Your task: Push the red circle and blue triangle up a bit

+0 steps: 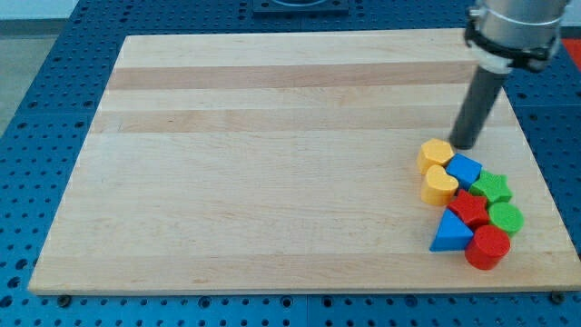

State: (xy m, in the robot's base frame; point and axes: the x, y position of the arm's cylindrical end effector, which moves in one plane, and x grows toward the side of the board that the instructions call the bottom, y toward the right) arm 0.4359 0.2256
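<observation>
The red circle [487,247] sits at the bottom of a tight cluster near the board's lower right corner. The blue triangle [451,232] touches its left side. My tip [464,146] stands just above the cluster, beside the upper yellow block [436,153] and above the blue cube [464,170]. It is well above the red circle and blue triangle, with other blocks between.
The cluster also holds a yellow heart [439,185], a red star [468,208], a green star [493,187] and a green round block [505,218]. The wooden board [272,163] lies on a blue perforated table; its right edge is close to the cluster.
</observation>
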